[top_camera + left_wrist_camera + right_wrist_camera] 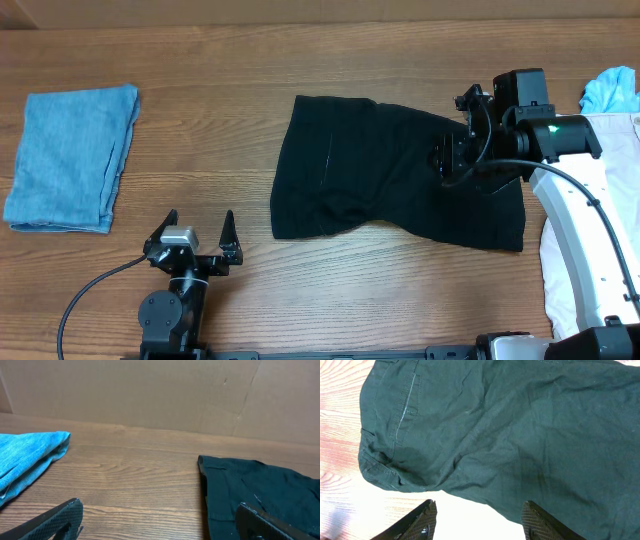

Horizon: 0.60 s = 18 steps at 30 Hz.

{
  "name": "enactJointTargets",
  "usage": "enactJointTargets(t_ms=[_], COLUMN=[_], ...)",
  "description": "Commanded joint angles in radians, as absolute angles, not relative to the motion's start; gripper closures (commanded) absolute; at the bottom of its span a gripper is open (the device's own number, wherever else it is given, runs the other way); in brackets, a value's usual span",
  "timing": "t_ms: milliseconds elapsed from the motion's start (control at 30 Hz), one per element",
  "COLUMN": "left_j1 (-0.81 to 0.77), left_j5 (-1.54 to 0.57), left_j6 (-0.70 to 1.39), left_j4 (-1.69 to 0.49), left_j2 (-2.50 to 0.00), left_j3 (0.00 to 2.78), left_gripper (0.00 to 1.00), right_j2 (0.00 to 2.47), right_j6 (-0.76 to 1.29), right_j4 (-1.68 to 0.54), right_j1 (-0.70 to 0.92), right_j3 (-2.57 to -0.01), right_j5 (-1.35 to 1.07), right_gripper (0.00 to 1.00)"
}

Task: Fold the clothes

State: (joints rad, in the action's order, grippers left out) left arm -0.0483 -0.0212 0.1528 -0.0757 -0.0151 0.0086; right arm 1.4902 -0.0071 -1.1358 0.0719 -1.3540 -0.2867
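Open-jawed right gripper (480, 514) hovers over the black shorts (380, 165), probably choosing a fold grip; left gripper (197, 225) idles open at the table's (400, 290) near edge.

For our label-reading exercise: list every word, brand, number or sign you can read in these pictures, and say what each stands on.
None can be read. The black shorts show only a pale line, no lettering. The folded blue garment, the wooden table and the brown board behind it are plain. The right arm's housing carries a small green light but no legible marking.
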Motion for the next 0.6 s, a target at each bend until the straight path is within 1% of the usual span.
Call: enactJointTargets(t_ms=[0,100,333,500,533,567], left_j1=[-0.047,-0.047,-0.047,-0.047,-0.046,-0.046], left_j5=[-0.015,-0.015,-0.015,-0.019,-0.016,-0.065], left_j6=[0.134,0.134,0.134,0.134,0.134,0.134], left_j4=[-0.077,-0.077,-0.077,-0.068,-0.03,0.036], left_j2=[-0.006,-0.006,-0.006,-0.006,-0.006,-0.006], left_j3=[0.005,0.005,0.005,0.005,0.005,0.005], left_gripper=[0.0,0.0,0.0,0.0,0.0,0.0], right_j2=[1.476,1.476,1.476,1.476,1.476,1.476], right_j6=[-0.003,0.021,0.066,0.075,0.072,0.072], right_j4=[-1.127,-1.094,-0.973,-0.981,-0.98,-0.976], right_j1=[0.056,0.027,-0.035,-0.075,-0.075,-0.075], right_j3=[-1.363,-1.363,-1.364,-1.364,-1.364,-1.364], right_j5=[-0.281,-0.281,-0.282,-0.281,-0.28,-0.279], right_gripper=[0.4,0.36,0.35,0.32,0.32,0.32])
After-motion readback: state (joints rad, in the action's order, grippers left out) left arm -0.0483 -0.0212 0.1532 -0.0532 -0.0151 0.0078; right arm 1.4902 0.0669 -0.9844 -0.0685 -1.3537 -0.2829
